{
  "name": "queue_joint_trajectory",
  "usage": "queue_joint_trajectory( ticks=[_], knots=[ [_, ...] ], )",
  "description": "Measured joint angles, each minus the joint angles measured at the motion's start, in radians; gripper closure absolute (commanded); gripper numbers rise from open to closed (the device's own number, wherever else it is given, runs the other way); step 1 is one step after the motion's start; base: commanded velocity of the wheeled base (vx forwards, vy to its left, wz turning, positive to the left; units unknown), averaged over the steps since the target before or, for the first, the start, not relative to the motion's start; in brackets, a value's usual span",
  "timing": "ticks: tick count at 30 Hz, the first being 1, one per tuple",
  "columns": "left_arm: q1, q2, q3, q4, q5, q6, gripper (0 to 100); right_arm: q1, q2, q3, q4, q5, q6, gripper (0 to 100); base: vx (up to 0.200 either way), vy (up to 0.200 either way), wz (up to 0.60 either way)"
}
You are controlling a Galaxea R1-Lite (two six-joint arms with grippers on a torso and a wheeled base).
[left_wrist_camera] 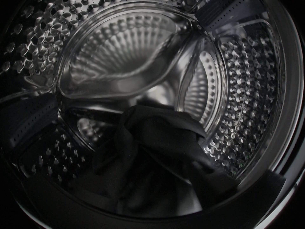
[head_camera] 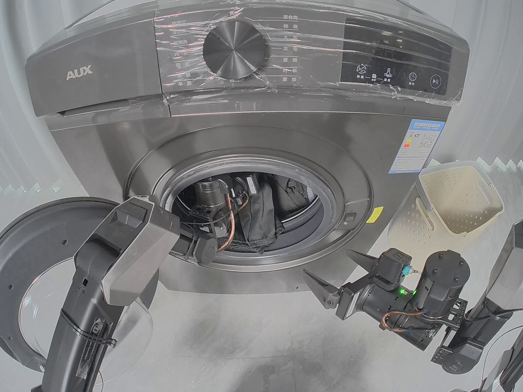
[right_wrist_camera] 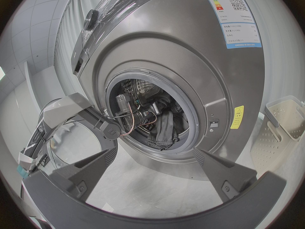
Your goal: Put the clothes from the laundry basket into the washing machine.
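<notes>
Head view: my left gripper (head_camera: pixel 249 185) sits in the washing machine (head_camera: pixel 327 137) beside the dark garment (head_camera: pixel 262 216); I cannot tell its grip. My right gripper (head_camera: pixel 327 262) hangs open.

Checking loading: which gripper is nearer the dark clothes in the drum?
Left. Left gripper is inside the drum beside the dark clothes; right gripper hangs outside it.

A pale grey floor (head_camera: pixel 261 344) lies in front, smooth and faintly glossy. White pleated curtains (head_camera: pixel 490 55) hang behind. A ceiling of large white tiles (right_wrist_camera: pixel 28 32) adjoins the curtains.
</notes>
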Motion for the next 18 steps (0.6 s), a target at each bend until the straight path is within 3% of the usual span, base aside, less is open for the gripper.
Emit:
queue_joint_trajectory(
  ticks=[10,18],
  knots=[
    [-0.044,-0.058,0.251,0.030,-0.050,0.004,0,0.000,0.000,0.001,0.000,0.000,0.000,0,0.000,0.000,0.00],
    [-0.089,-0.089,0.351,0.048,-0.076,0.035,0,0.000,0.000,0.000,0.000,0.000,-0.001,0,0.000,0.000,0.00]
  ],
)
